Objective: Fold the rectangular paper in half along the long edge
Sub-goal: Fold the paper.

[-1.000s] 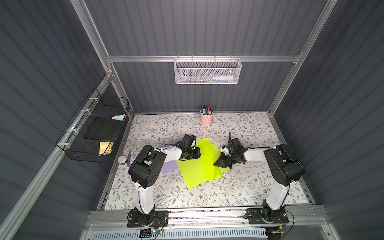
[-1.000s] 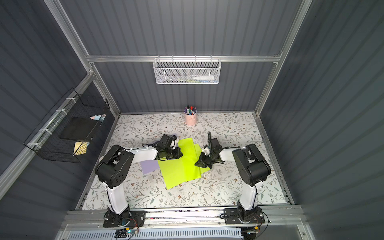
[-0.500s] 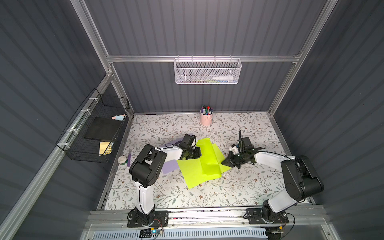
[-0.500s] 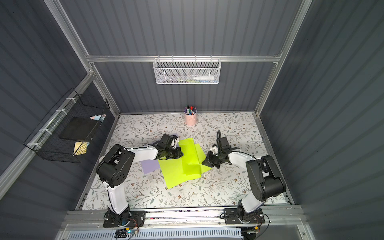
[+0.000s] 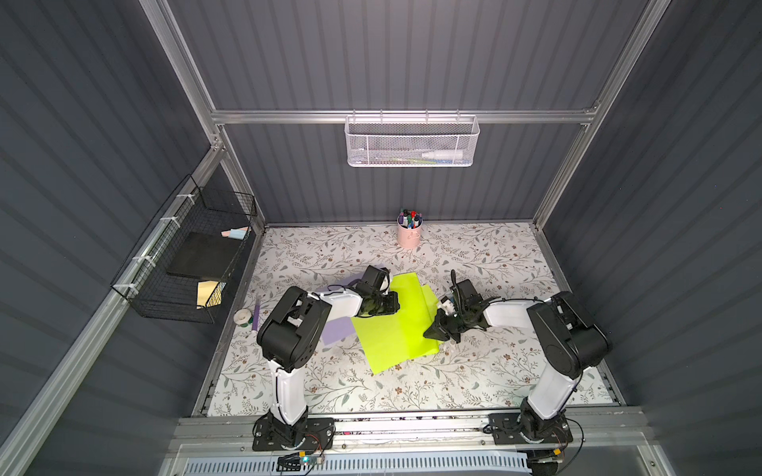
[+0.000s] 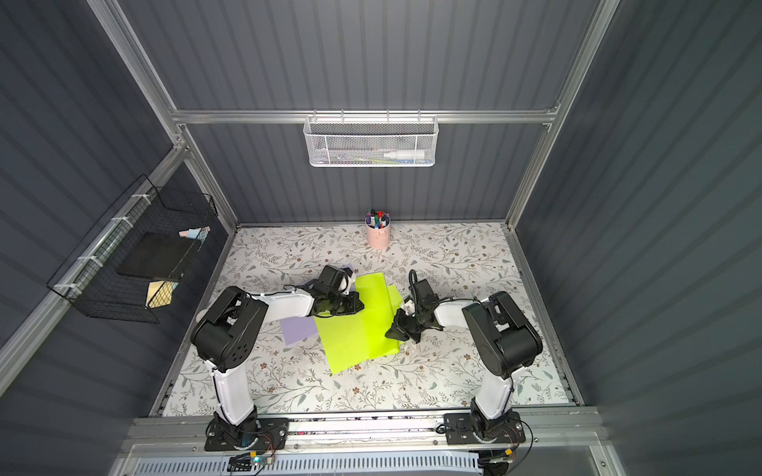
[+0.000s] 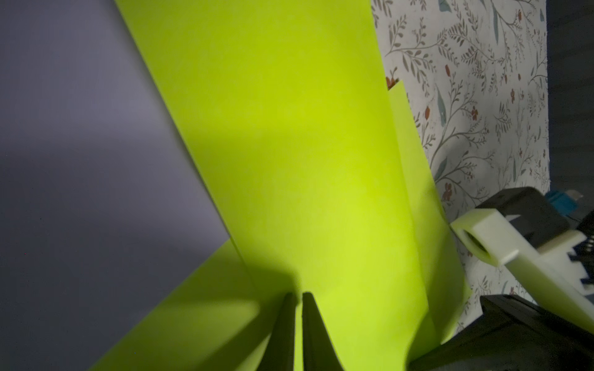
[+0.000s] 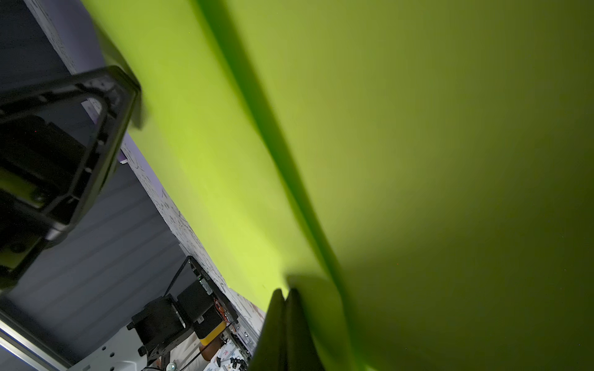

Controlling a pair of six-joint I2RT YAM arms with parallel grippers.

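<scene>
The yellow-green rectangular paper [image 5: 396, 334] [image 6: 358, 329] lies mid-table, doubled over, with a strip of its lower layer [image 5: 429, 298] showing past the upper one on the right. My left gripper [image 5: 393, 307] [image 6: 358, 307] is at the paper's far left edge. In the left wrist view its jaws [image 7: 298, 294] are shut to a thin slit, tips down on the sheet [image 7: 305, 160]. My right gripper [image 5: 429, 334] [image 6: 389, 334] sits at the paper's right edge. It is shut [image 8: 285, 290], with its tips against the paper [image 8: 418, 128] beside a raised fold line.
A purple sheet [image 5: 336, 331] lies partly under the left arm and the paper. A pink cup of markers [image 5: 409, 233] stands at the back. A tape roll [image 5: 242, 316] and a purple pen [image 5: 255, 315] lie by the left edge. Wire baskets hang on the left wall [image 5: 194, 255] and back wall [image 5: 412, 142].
The right gripper went off to the right of the paper, then came back to its right edge, nearer the front than before. The left gripper has held still.
</scene>
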